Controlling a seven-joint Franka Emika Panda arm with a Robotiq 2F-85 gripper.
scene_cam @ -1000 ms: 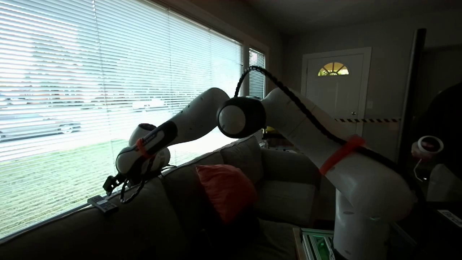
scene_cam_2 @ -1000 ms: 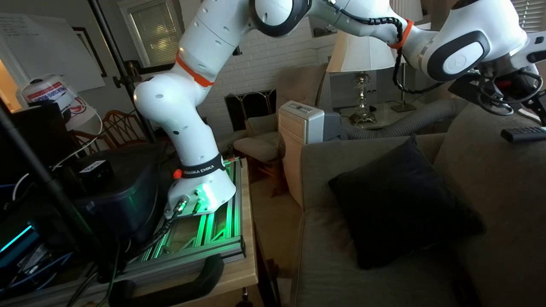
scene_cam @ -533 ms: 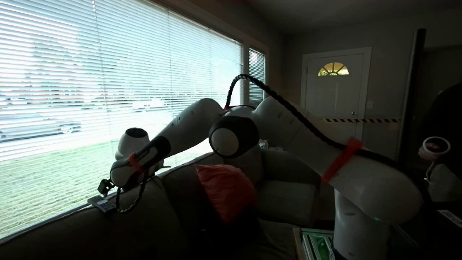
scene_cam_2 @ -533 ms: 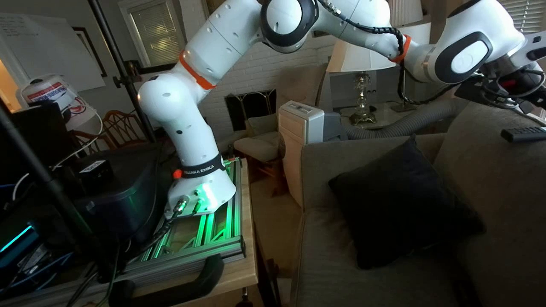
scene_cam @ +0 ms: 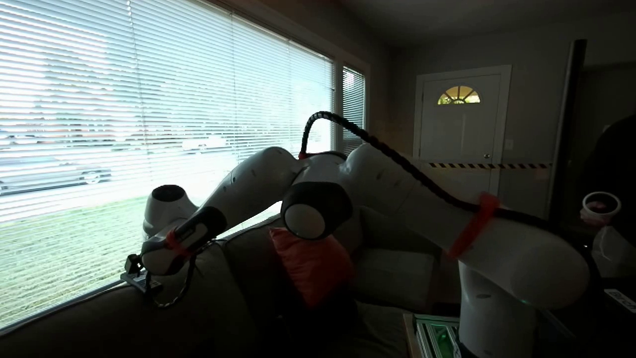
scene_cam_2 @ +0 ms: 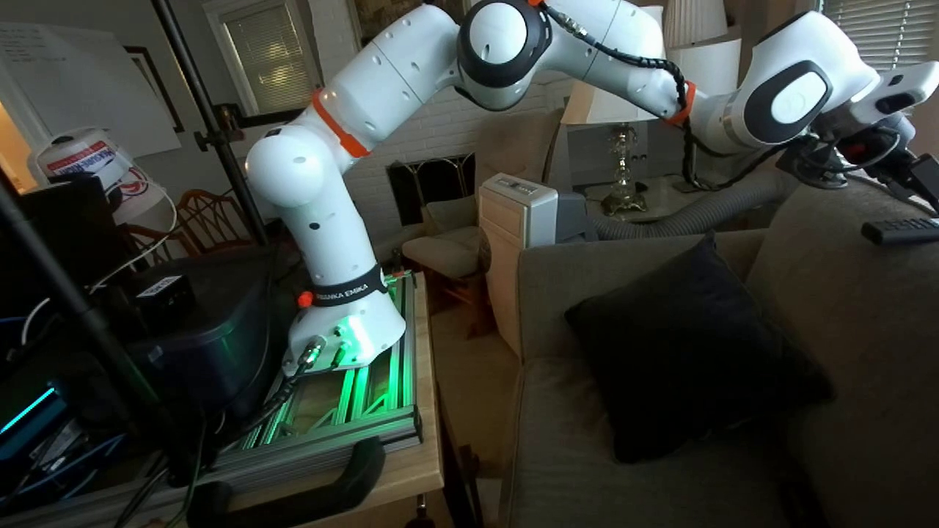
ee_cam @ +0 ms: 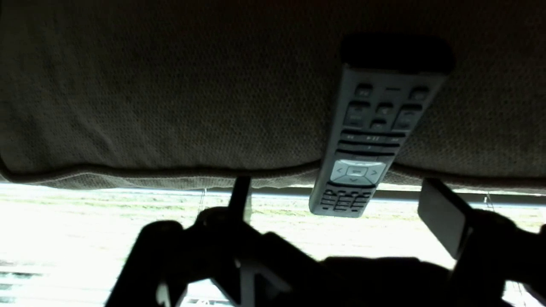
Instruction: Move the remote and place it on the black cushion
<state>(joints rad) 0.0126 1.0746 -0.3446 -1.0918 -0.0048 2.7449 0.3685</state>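
Remote control [ee_cam: 364, 138] lies buttons-up across the top of the sofa backrest [ee_cam: 170, 106], its long axis running from 1 to 7 o'clock in the wrist view, the small-key end jutting past the piped edge [ee_cam: 192, 172] at 7. In an exterior view the black cushion [scene_cam_2: 689, 352] sits well apart from it, toward 8 o'clock. In an exterior view an orange-red cushion [scene_cam: 313, 266] lies to its 3 o'clock, window blinds [scene_cam: 149, 99] rise at 12, and a cable loop [scene_cam: 188, 284] hangs near. The claw [ee_cam: 337, 200] is spread wide, fingers [ee_cam: 443, 217] at 9 and 3 o'clock of that jutting end, a gap showing on either side.
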